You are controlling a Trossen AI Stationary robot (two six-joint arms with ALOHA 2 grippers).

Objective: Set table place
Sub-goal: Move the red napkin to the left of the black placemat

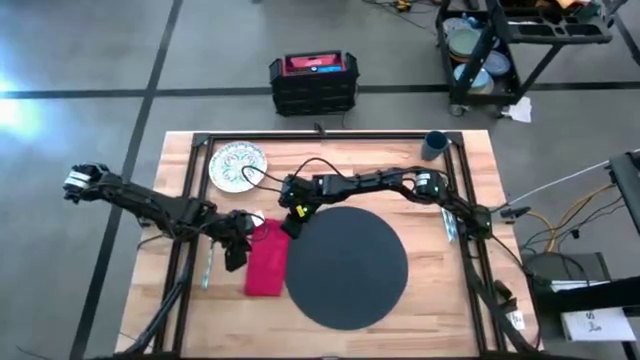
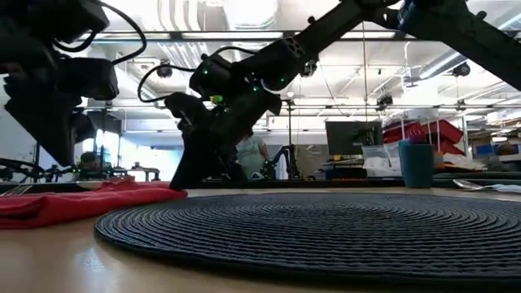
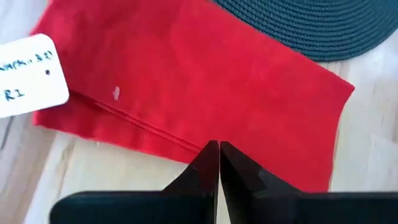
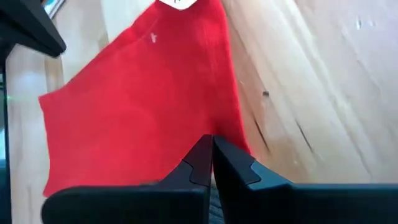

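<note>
Closest to my low camera, the dark grey mat (image 2: 326, 232) fills the lower frame, with the red napkin (image 2: 77, 202) lying flat at the left edge of that picture. From above I see the mat (image 1: 347, 265) at the centre of the wooden table (image 1: 440, 300), and the napkin (image 1: 266, 258) touching its left rim, lengthwise down the frame.

My left gripper (image 1: 236, 256) sits at the napkin's left edge, left of centre in the overhead picture; in its wrist view the fingertips (image 3: 219, 149) are pressed together over the cloth's border, and I cannot tell whether any fabric is caught between them. A white tag (image 3: 28, 74) lies at the napkin's corner.

My right gripper (image 1: 294, 226) is at the napkin's upper right corner, by the mat's rim. Its fingers (image 4: 200, 152) are also closed together just above the cloth.

At upper left of the table I see the patterned plate (image 1: 237, 166); the blue cup (image 1: 434, 146) stands at upper right. Cutlery (image 1: 448, 224) lies right of the mat.
</note>
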